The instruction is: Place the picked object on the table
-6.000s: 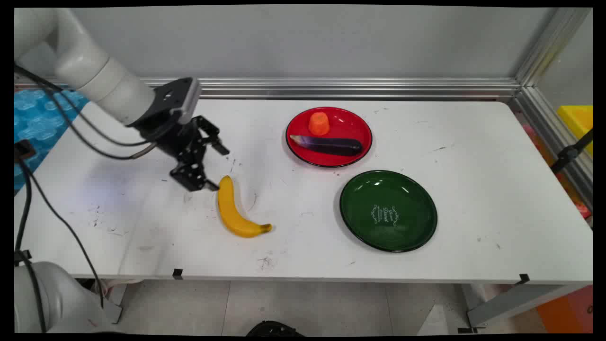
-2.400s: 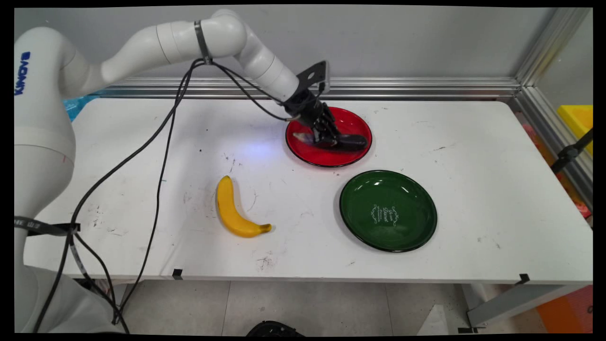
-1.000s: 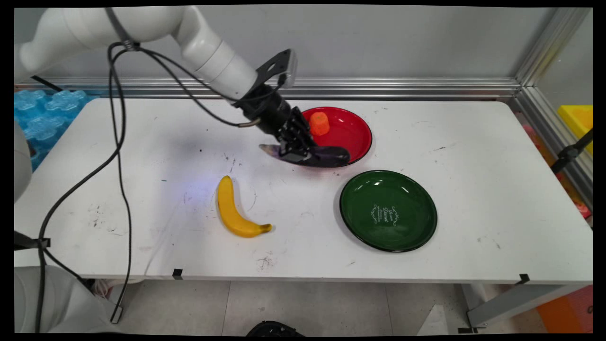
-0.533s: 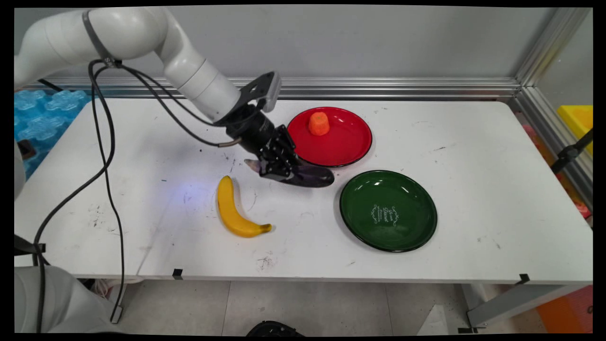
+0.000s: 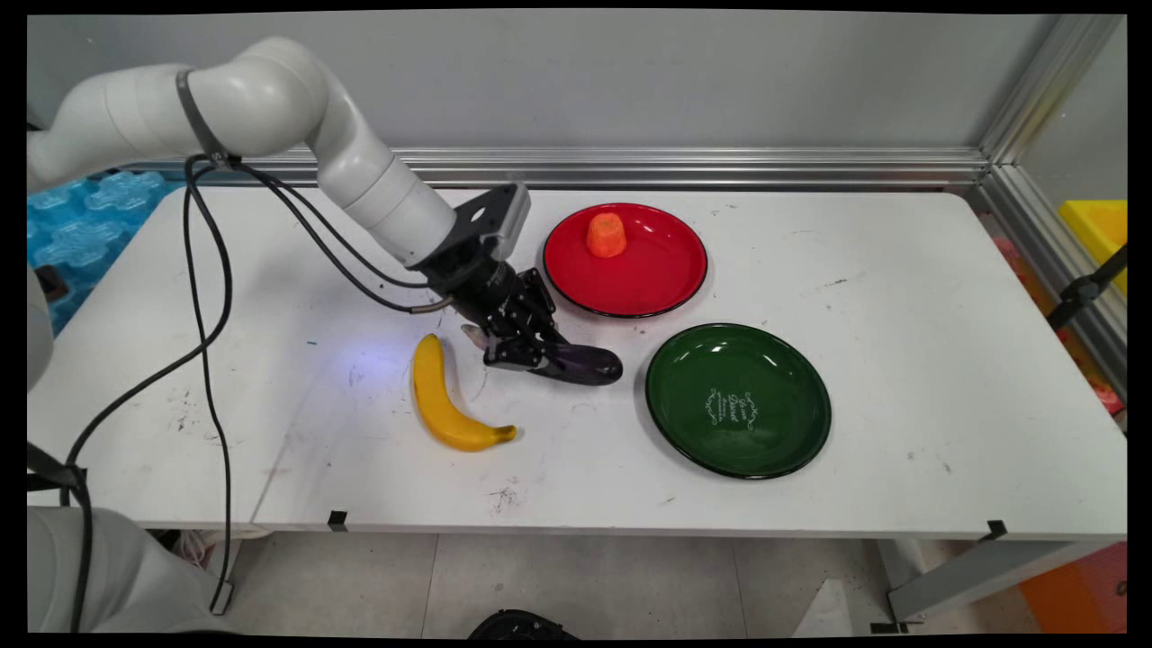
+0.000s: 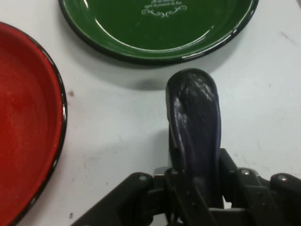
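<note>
While clamped tight, gripper (image 5: 516,353) holds eggplant (image 5: 583,363).

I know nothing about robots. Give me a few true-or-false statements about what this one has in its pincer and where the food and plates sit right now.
1. The pincer is shut on the eggplant. True.
2. The eggplant lies on the red plate. False: it is held over the white table, between the banana and the green plate.
3. The orange piece sits on the red plate. True.
4. The banana lies on the green plate. False: it lies on the table; the green plate holds no food.
</note>
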You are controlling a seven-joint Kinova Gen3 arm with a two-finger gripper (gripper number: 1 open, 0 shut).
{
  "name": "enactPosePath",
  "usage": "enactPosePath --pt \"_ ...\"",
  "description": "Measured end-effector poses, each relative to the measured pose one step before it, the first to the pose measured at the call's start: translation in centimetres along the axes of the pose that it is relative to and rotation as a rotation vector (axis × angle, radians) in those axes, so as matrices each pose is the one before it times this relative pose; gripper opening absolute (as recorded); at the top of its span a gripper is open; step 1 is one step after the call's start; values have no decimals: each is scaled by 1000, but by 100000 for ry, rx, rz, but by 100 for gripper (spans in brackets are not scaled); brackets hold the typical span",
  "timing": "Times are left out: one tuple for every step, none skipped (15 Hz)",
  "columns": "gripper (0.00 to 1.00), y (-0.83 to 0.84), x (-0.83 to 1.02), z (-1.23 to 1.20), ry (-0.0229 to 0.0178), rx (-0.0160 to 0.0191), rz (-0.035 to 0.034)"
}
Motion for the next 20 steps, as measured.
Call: enactPosePath --pt "0 35 -141 209 -28 -163 118" --pt "0 63 -236 343 -43 -305 67" --pt "0 47 -150 285 84 -308 68" --pt "0 40 -153 319 113 -334 -22" --pt "0 26 -136 290 102 -250 -52" --pt "0 22 -126 229 -3 -205 -121" --pt "0 9 -126 241 58 -166 -217" --pt "0 2 -94 218 60 -159 -212" --pt "0 9 -83 179 57 -131 -263" --pt "0 9 -89 173 33 -71 -302" --pt "0 20 -93 152 2 -63 -342" --pt "0 15 -67 118 7 -19 -227" --pt "0 15 -67 122 14 -21 -306" --pt "0 15 -60 104 -12 9 -277" --pt "100 15 -43 83 11 22 -266" --pt "100 12 -23 50 -9 30 -162" --pt "100 14 -36 74 -25 16 -267" --pt "100 5 -23 70 10 88 -312" --pt "100 -4 -24 49 -9 120 -354" --pt "100 -18 1 25 8 129 -280"
